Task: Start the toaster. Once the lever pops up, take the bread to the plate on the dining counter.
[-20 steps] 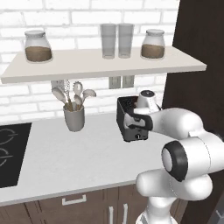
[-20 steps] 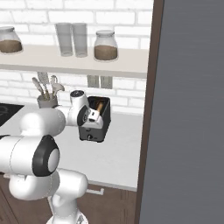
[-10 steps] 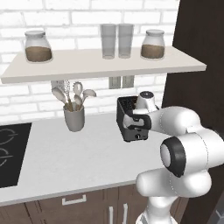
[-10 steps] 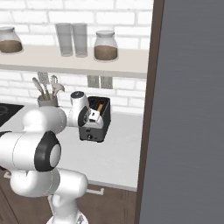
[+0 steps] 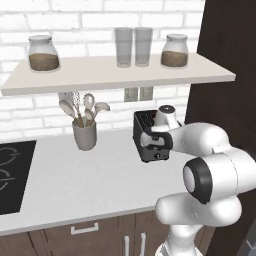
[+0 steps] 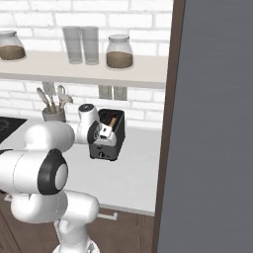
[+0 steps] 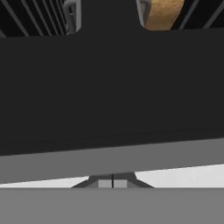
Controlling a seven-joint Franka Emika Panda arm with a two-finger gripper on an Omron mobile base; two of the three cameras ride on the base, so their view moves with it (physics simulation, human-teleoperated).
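The dark grey toaster point(image 5: 150, 145) stands on the pale worktop near the brick wall, also seen from the other side as the toaster point(image 6: 109, 141). A tan slice of bread point(image 6: 113, 121) stands in one slot; in the hand view the bread point(image 7: 161, 12) peeks out at the top, above the toaster's dark body point(image 7: 109, 87). My gripper point(image 7: 113, 183) is shut with nothing between its fingers. It presses close against the toaster's narrow front end, gripper point(image 6: 104, 132). The plate and the dining counter are out of view.
A grey utensil pot point(image 5: 85, 134) stands left of the toaster, and a black hob point(image 5: 12, 175) lies further left. A shelf point(image 5: 115, 72) with jars and glasses hangs above. A tall dark cabinet point(image 6: 212, 128) closes off the right side.
My hand has edged slightly downward at the toaster's front end. The bread has sunk a little deeper into its slot; the toaster and the rest of the scene stay put.
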